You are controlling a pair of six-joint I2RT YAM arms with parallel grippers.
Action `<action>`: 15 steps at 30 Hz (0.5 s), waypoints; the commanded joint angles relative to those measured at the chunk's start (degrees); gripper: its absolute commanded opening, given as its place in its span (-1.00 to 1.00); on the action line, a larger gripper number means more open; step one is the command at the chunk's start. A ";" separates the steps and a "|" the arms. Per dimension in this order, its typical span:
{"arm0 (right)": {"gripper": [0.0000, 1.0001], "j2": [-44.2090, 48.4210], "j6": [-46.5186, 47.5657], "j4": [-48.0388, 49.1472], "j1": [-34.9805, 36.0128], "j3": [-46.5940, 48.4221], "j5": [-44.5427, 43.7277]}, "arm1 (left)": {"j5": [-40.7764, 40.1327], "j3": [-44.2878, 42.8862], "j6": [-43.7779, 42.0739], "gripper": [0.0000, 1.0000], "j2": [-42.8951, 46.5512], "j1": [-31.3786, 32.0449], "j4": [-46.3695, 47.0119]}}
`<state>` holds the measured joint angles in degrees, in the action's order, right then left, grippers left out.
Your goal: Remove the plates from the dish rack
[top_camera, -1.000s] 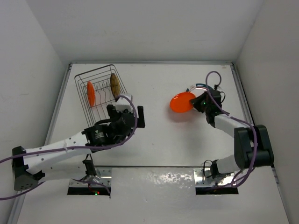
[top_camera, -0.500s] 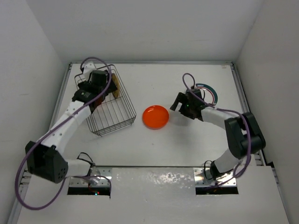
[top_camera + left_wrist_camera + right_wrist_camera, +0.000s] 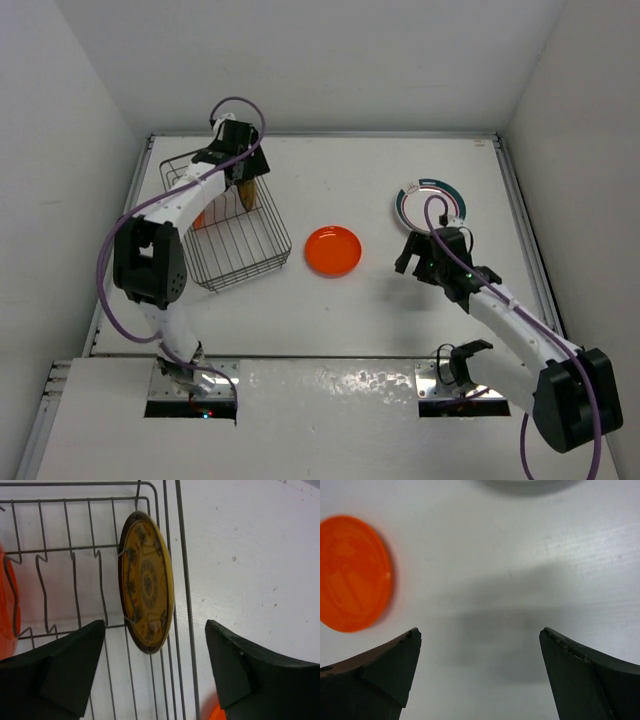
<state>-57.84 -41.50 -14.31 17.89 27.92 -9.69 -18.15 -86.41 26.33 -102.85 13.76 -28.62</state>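
Note:
The dish rack (image 3: 232,240) stands at the left of the table. A yellow patterned plate (image 3: 146,582) stands on edge between its prongs at the far end. An orange plate (image 3: 6,605) stands further along inside. My left gripper (image 3: 155,626) hangs open over the yellow plate, one finger on each side, touching nothing. A second orange plate (image 3: 333,250) lies flat mid-table. A white plate with a green and red ring (image 3: 432,205) lies at the right. My right gripper (image 3: 480,631) is open above bare table, right of the flat orange plate (image 3: 352,572).
The rack's wire wall (image 3: 181,580) runs just right of the yellow plate, between my left fingers. White walls close in the table on the left, right and far sides. Both arm bases sit on the near edge.
My left arm has swung from the rack's near side to its far end, over the yellow plate. My right gripper let go of the orange plate mid-table and drew back toward me.

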 commanded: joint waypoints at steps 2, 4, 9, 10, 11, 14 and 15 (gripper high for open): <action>0.98 1.33 1.07 1.56 0.48 -4.97 3.54 | -0.92 -5.08 -0.75 0.33 -3.05 -0.75 1.37; 0.98 0.98 1.24 1.74 0.48 -6.29 3.89 | -0.92 -5.17 -0.75 0.06 -4.72 -0.75 1.72; 0.98 2.29 1.51 1.83 0.48 -7.44 3.28 | 0.49 -2.37 -1.01 -0.26 -5.35 -0.93 4.80; 0.98 2.73 1.42 1.65 0.48 -7.53 2.84 | 0.40 -1.84 -1.01 -0.35 -5.00 -0.93 5.41; 0.98 3.43 1.24 1.13 0.48 -7.62 2.32 | 0.75 -1.48 -1.19 -0.49 -4.91 -1.19 6.29; 0.98 5.54 0.54 -0.02 0.48 -7.18 2.49 | 1.89 -2.27 -2.07 -0.85 -4.91 -1.45 5.95; 0.98 6.25 0.45 -0.28 0.48 -7.09 2.23 | 2.15 -2.71 -3.29 -0.98 -4.56 -1.45 5.77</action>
<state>-53.91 -40.75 -14.70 17.89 20.14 -6.85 -16.64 -88.14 25.06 -108.77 13.39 -25.39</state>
